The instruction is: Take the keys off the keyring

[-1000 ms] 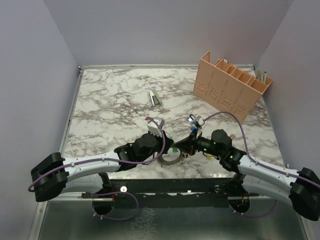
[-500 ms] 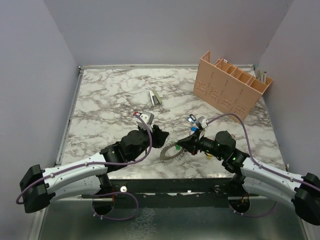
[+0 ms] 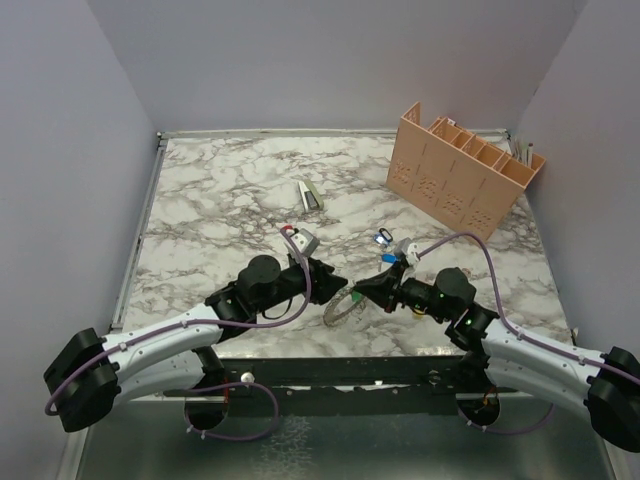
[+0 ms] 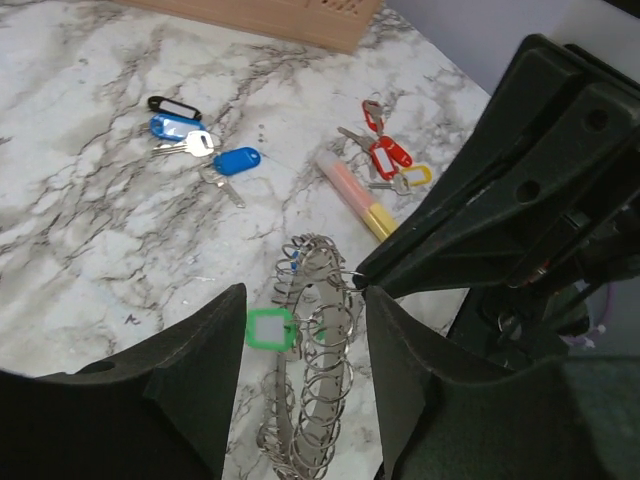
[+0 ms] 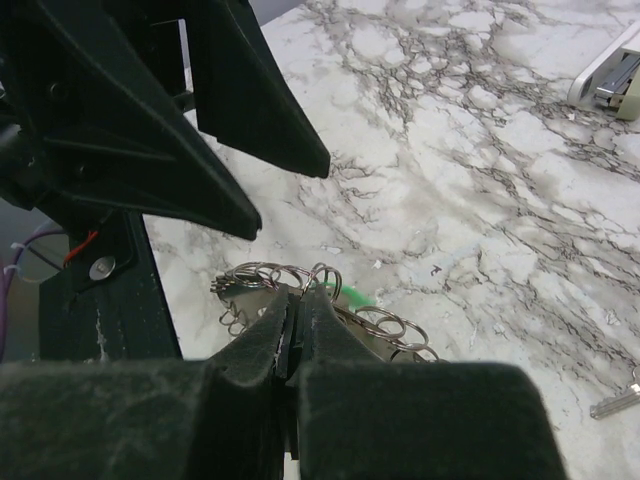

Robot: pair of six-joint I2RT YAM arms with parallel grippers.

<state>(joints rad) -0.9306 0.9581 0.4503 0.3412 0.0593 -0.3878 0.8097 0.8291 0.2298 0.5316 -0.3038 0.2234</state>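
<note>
The keyring point(image 4: 322, 372), a wide grey band bristling with small wire rings, hangs tilted in the air above the table's front point(image 3: 340, 308). My right gripper point(image 5: 291, 318) is shut on its upper rim. A green-headed key point(image 4: 269, 328) still hangs on the band, seen as a green sliver point(image 5: 352, 296) in the right wrist view. My left gripper point(image 4: 300, 400) is open, its fingers point(image 4: 190, 375) on either side of the ring without touching it. Two blue-headed keys point(image 4: 236, 160) and a black tag lie loose on the marble point(image 3: 382, 238).
A bunch with red and yellow tags point(image 4: 390, 158) and a pink-yellow marker point(image 4: 356, 196) lie beyond the ring. A peach slotted organizer point(image 3: 465, 170) stands at the back right. A small stapler point(image 3: 311, 195) lies mid-table. The table's front edge point(image 3: 400, 352) runs just below both grippers.
My left gripper has opened and let go at the ring. The right gripper has kept its hold and lifted the ring slightly away from the front edge.
</note>
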